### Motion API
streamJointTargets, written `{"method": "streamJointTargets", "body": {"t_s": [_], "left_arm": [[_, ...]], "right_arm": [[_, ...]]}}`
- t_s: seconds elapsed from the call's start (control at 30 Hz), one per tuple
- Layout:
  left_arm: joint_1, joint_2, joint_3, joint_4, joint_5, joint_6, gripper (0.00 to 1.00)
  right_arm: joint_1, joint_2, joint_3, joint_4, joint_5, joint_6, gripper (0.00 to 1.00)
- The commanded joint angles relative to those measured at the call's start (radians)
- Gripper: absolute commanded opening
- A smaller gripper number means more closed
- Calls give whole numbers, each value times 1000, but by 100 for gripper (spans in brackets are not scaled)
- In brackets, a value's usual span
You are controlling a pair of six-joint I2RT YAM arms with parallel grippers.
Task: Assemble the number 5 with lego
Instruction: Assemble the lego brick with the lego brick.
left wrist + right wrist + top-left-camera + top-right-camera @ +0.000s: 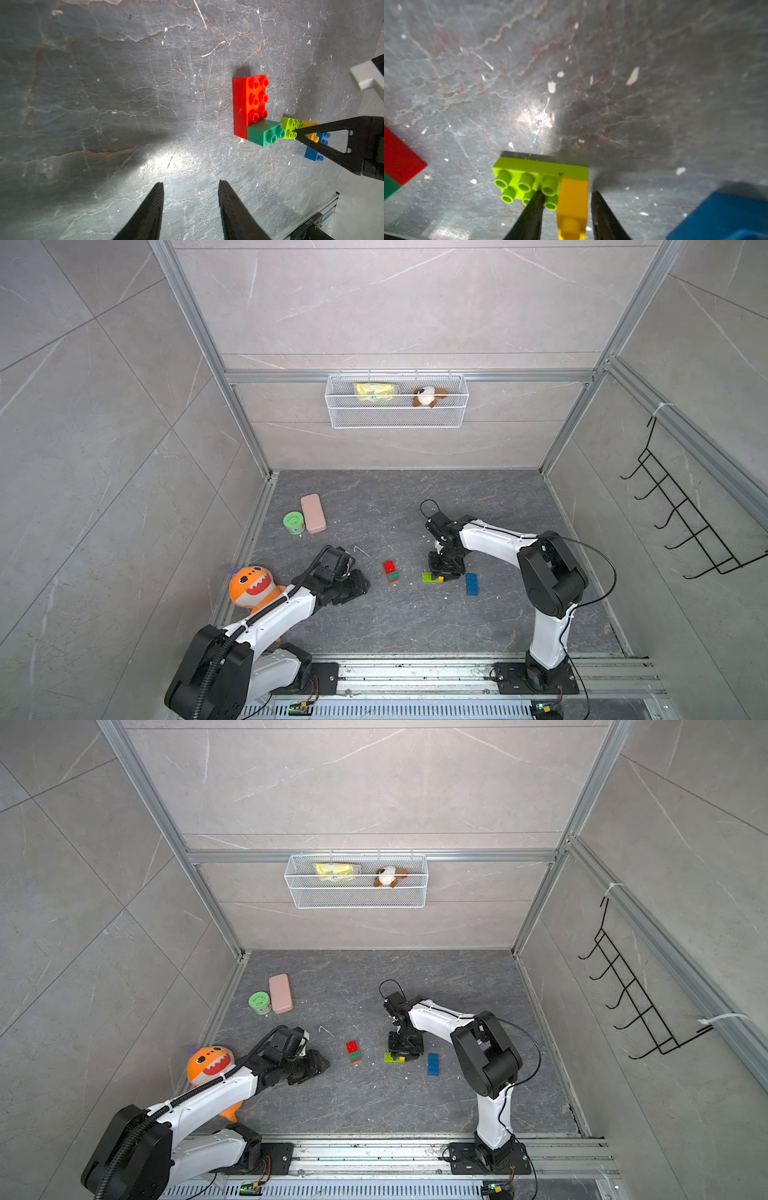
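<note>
the right hand (pixel 566 192) is straddling the short yellow studded plastic brick (pixel 573 199). its fingers are standing released on either side, with a sliver of gap showing, and are not clenching it. that yellow brick is sitting pressed onto one end of the long lime-green studded brick (pixel 539 168), which is lying flat on the dark stone-patterned bench (pixel 374 626).

by the look of it, the yellow-on-lime joint is just being finished. the next move is likely calling for a straight lift clear of the studs, then a grasp on the long blue studded brick (pixel 471 584), which is lying loose just beside this hand. on the opposite side, the long red studded brick (pixel 249 99) is lying with the short dark-green brick (pixel 261 133) pressed onto its end.

the left hand (pixel 190 184) is hanging low near that pair, fingers spread and holding nothing. the pink rounded block (pixel 313 513), green round tub (pixel 294 522) and orange shark plush (pixel 253 587) are sitting well apart by the left wall, leaving the middle roomy.
</note>
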Motion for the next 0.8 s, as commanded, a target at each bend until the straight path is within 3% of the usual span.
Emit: {"method": "streamJointTargets", "body": {"t_s": [0.0,0.2,0.53,0.77], "left_arm": [[-3,-24,-17,-9,-8,-17,48],[-3,-34,-18,-9,-8,-23,48],[-18,-86,17,-58,29,-14,48],[-121,-73,98,-138,62,58,46]], "right_arm": [[31,-25,-22,17,-46,38,42],[77,-45,-20,25,-46,67,42],[75,-161,-21,-104,112,31,49],[58,-264,-58,-207,267,24,48]]}}
